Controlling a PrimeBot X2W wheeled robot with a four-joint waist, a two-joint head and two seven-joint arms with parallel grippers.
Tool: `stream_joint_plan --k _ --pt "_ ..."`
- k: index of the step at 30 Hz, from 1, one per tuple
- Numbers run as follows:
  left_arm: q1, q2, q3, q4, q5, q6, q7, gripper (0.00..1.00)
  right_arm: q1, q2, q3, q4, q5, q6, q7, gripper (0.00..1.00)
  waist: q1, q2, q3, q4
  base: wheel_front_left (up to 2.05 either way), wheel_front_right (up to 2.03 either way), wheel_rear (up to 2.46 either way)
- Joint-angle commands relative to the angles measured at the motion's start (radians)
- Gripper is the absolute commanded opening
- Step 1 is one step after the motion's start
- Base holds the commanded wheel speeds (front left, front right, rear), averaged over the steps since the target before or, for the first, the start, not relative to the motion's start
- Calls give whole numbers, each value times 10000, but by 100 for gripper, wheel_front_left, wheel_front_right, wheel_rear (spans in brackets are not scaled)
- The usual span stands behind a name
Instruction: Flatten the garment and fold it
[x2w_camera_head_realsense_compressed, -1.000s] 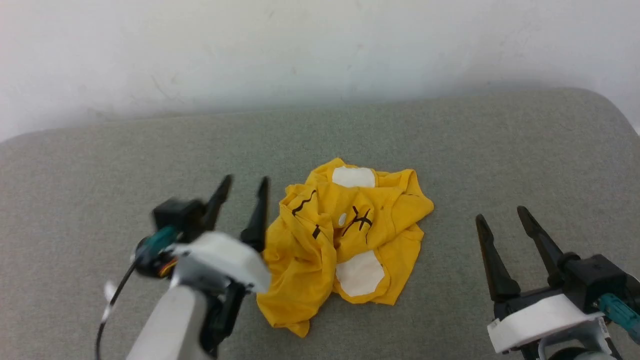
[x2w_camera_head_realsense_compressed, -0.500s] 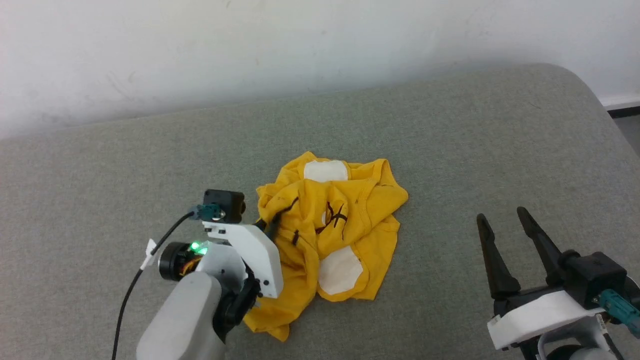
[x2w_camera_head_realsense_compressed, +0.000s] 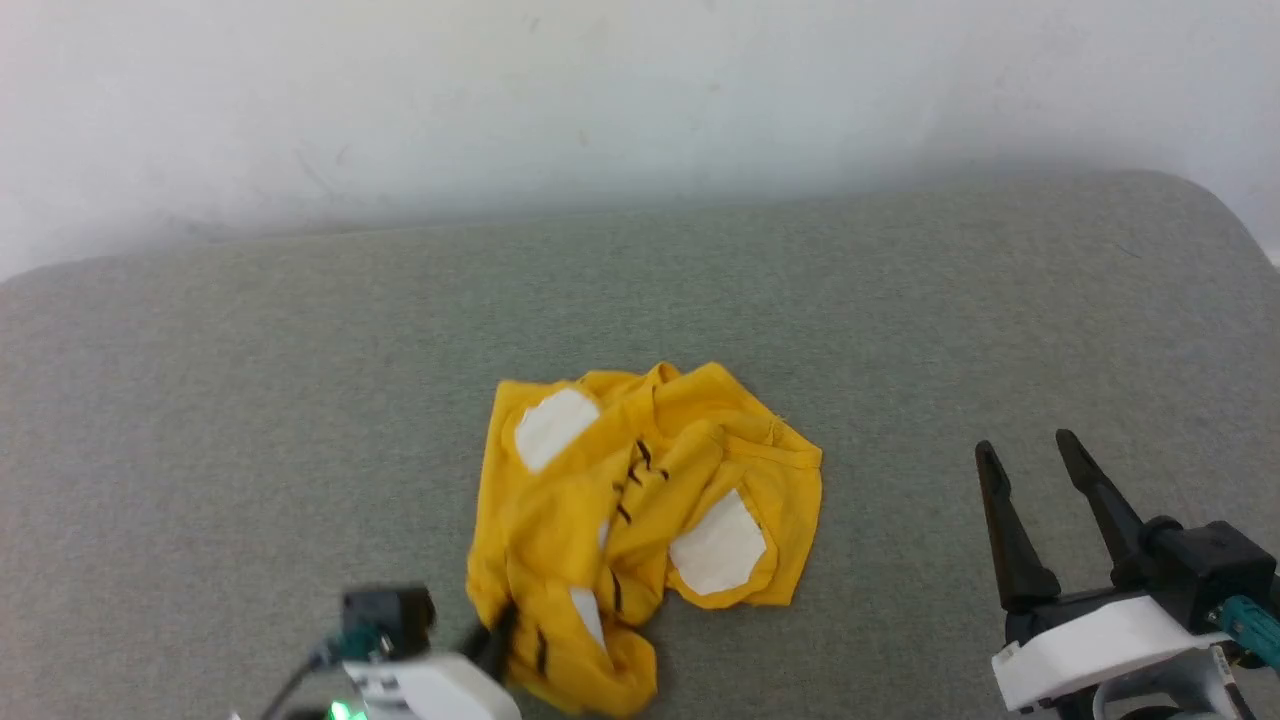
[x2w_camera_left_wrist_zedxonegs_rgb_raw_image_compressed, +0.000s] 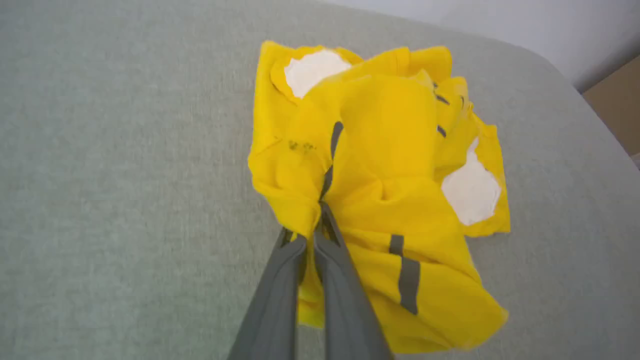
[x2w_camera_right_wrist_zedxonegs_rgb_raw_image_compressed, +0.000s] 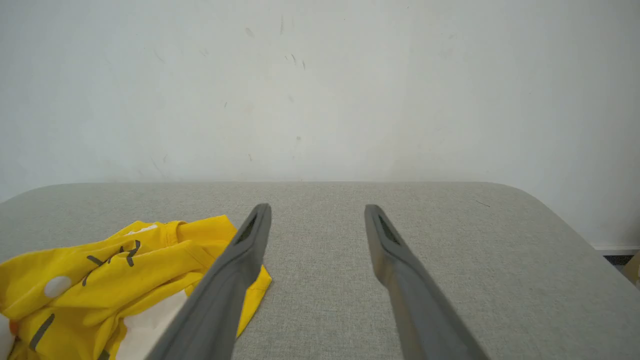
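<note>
Garment (x2w_camera_left_wrist_zedxonegs_rgb_raw_image_compressed: 390, 150) pinched in closed left gripper (x2w_camera_left_wrist_zedxonegs_rgb_raw_image_compressed: 307, 240)

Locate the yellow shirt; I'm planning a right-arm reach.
In the head view the yellow shirt lies crumpled at lower centre on the grey surface, pinched by the left end effector.

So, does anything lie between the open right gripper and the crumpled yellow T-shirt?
Nothing visible does. Bare grey fabric surface is all that separates the right gripper from the yellow T-shirt. The left gripper is shut on a fold of the shirt.
</note>
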Motion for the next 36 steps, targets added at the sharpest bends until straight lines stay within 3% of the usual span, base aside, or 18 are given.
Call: stream_joint_plan --k 1,5,6,7,11,14,21,28,36 --pt "177 -60 -87 -130 -74 49 64 0 74 28 -27 -74 -20 -9 -31 100 1 0 -72 257 0 0 0" --pt "1227 -285 -622 -499 -326 121 472 0 39 28 66 -242 -76 -9 44 100 1 0 -76 468 0 0 0" --pt "1295 -308 -681 -499 -311 130 453 32 21 28 81 -264 -87 -9 58 100 1 0 -89 502 0 0 0" --pt "1307 -297 -714 -485 -224 165 403 100 6 28 102 -281 -101 -9 75 100 1 0 -101 518 0 0 0" --pt "877 -398 -481 -838 37 199 -433 100 4 28 152 -392 -146 -9 155 100 1 0 -144 529 0 0 0" --pt "231 -112 -238 -1071 424 83 -920 100 64 28 126 -500 -195 -9 186 100 1 0 -134 500 0 0 0" --pt "-2167 528 156 -568 870 -387 -725 100 -38 28 157 -650 -238 -9 283 100 1 0 253 250 0 0 0" --pt "-4129 672 618 1797 521 -703 -374 100 -330 28 213 -619 -221 -9 261 100 1 0 700 -232 0 0 0" --pt "-5099 642 -89 4905 298 -1401 1271 100 -541 28 300 -401 -98 -9 148 100 1 0 873 -690 0 0 0"
